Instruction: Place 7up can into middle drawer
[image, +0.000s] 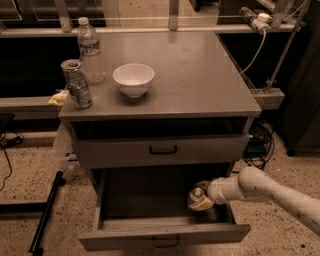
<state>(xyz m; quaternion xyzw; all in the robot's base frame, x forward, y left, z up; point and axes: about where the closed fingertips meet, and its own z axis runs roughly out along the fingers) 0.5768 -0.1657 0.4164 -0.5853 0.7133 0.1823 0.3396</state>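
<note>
The middle drawer (165, 234) is pulled out wide, its grey front and small dark handle facing me at the bottom. My arm reaches in from the right. My gripper (200, 199) is inside the drawer at its right side, opening around the 7up can (196, 195). The can is silvery with a shiny top; it lies tilted, low over the drawer floor, and the fingers hide part of it. I cannot tell whether the can touches the floor.
The handled drawer front above (162, 149) is nearly shut. On the cabinet top stand a tall dark-patterned can (76, 84), a water bottle (91, 50) and a white bowl (133, 79). A black pole (45, 215) lies on the floor at left, with cables (260, 140) at right.
</note>
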